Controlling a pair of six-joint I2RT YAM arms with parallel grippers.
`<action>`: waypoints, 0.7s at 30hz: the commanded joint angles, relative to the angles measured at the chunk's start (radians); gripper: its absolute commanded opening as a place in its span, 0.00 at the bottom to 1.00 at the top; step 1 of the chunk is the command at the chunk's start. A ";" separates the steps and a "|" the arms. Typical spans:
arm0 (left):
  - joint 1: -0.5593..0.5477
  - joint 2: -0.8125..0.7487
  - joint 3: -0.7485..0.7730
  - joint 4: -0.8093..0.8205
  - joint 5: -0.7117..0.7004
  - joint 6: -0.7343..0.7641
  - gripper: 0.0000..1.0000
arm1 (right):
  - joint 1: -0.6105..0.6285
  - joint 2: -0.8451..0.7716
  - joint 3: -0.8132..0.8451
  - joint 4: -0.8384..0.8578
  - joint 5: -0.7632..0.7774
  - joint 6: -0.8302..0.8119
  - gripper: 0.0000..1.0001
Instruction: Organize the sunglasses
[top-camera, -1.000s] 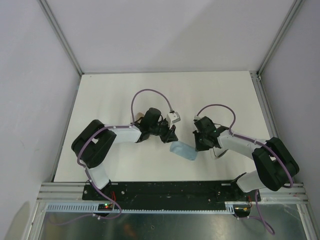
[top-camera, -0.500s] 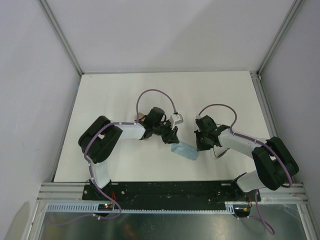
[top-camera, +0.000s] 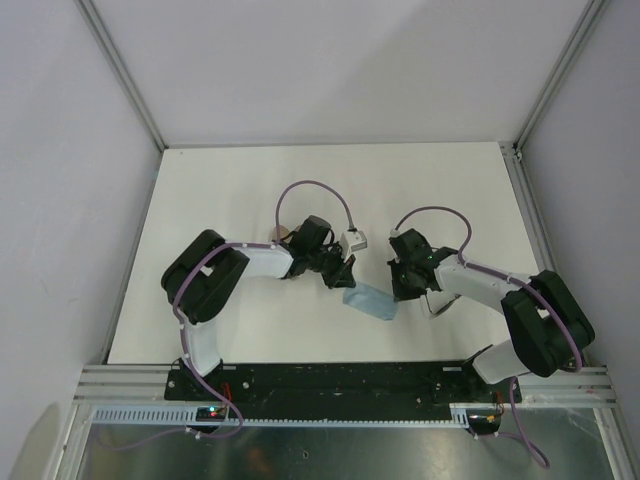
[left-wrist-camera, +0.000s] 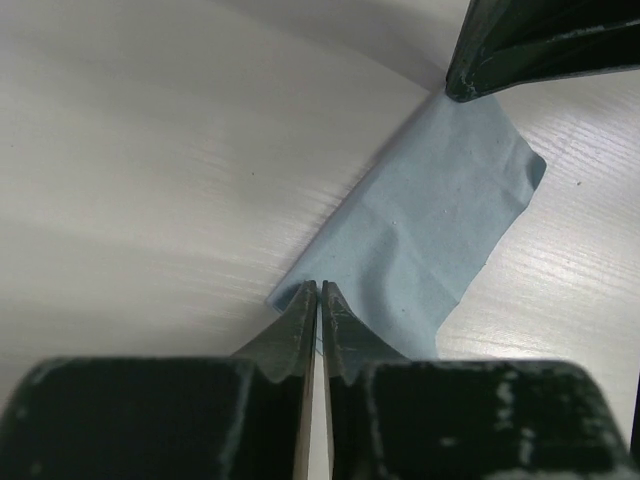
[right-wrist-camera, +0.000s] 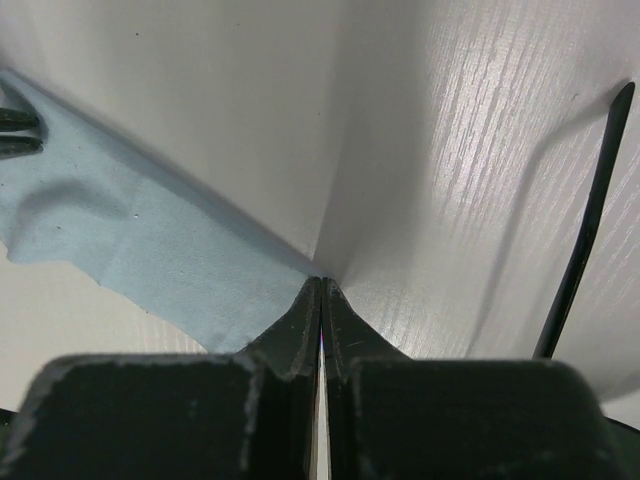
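A light blue cloth (top-camera: 368, 301) lies flat on the white table (top-camera: 230, 190) between my two grippers. My left gripper (top-camera: 346, 278) is shut on the cloth's (left-wrist-camera: 430, 220) far left corner. My right gripper (top-camera: 399, 293) is shut at the far right corner, with the cloth (right-wrist-camera: 150, 250) running into its fingertips. The right gripper's fingers (left-wrist-camera: 520, 45) also show at the top of the left wrist view. Of the sunglasses, only one slim black temple arm (right-wrist-camera: 590, 220) shows, lying on the table just right of the right gripper. In the top view the sunglasses (top-camera: 433, 309) are mostly hidden under the right arm.
A beige-grey case (top-camera: 283, 232) peeks out behind the left arm's wrist. Metal frame posts and grey walls bound the table at the back and sides. The arms' base rail (top-camera: 340, 380) runs along the near edge.
The left gripper has lowered to the cloth's corner and closed on it. The right gripper has closed at the other corner and barely moved.
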 joint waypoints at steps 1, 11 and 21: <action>-0.004 -0.003 0.021 -0.015 -0.020 0.022 0.04 | -0.009 0.015 0.022 -0.015 0.008 -0.020 0.00; -0.004 -0.044 0.027 0.007 -0.043 -0.013 0.08 | -0.010 0.015 0.033 -0.020 0.003 -0.026 0.00; -0.007 -0.080 0.042 0.017 -0.140 -0.029 0.31 | -0.009 0.030 0.033 -0.015 -0.002 -0.031 0.00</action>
